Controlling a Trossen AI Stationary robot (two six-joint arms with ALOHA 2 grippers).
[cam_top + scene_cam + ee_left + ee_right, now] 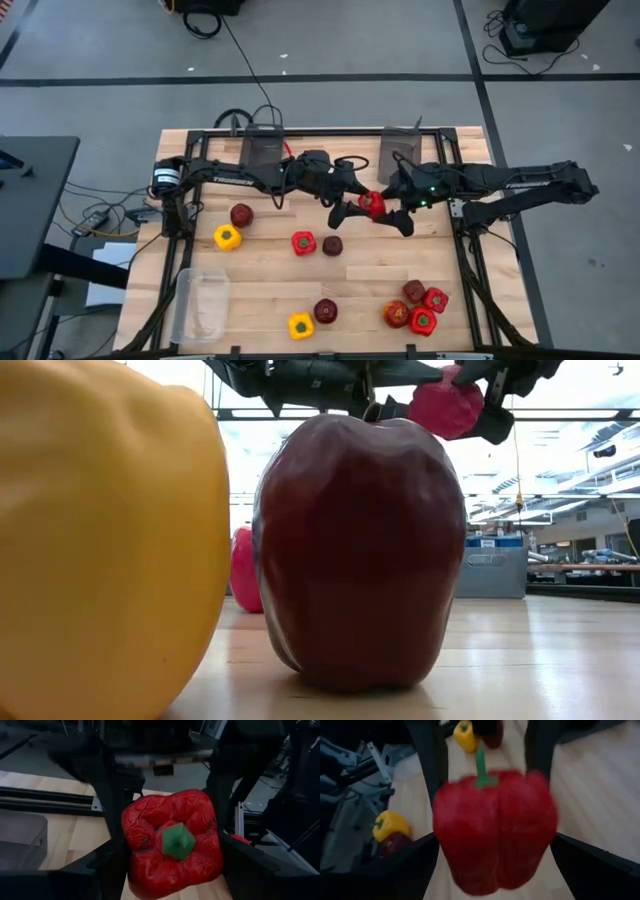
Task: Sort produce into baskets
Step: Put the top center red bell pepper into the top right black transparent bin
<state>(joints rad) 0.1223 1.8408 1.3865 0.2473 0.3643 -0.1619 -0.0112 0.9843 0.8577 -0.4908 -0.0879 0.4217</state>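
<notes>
A red bell pepper point(372, 205) with a green stem hangs in the air over the far middle of the table. My left gripper point(358, 204) comes from the table's left and is shut on it. From the right, my right gripper point(388, 208) stands open, one finger on each side of the same pepper point(495, 830). I see no plain touch by the right fingers. In the low view the pepper point(447, 405) shows high up between dark fingers. Other produce lies on the tabletop. Two dark baskets point(264, 150) point(402, 148) stand at the far edge. My left gripper pinches the red pepper's two opposite sides point(131, 865) between its two fingers. The fingers reach in about level from the table's left. The pepper lies on its side, its stem end point(176, 840) turned toward my left wrist, lifted clear of the table.
A clear tub point(200, 305) sits at the near left. A yellow pepper point(227, 237), maroon fruits point(241, 214) point(332, 245) and a red pepper point(303, 243) lie mid-table. More lie near the front point(300, 325) point(326, 310), with a cluster point(418, 308) at the near right.
</notes>
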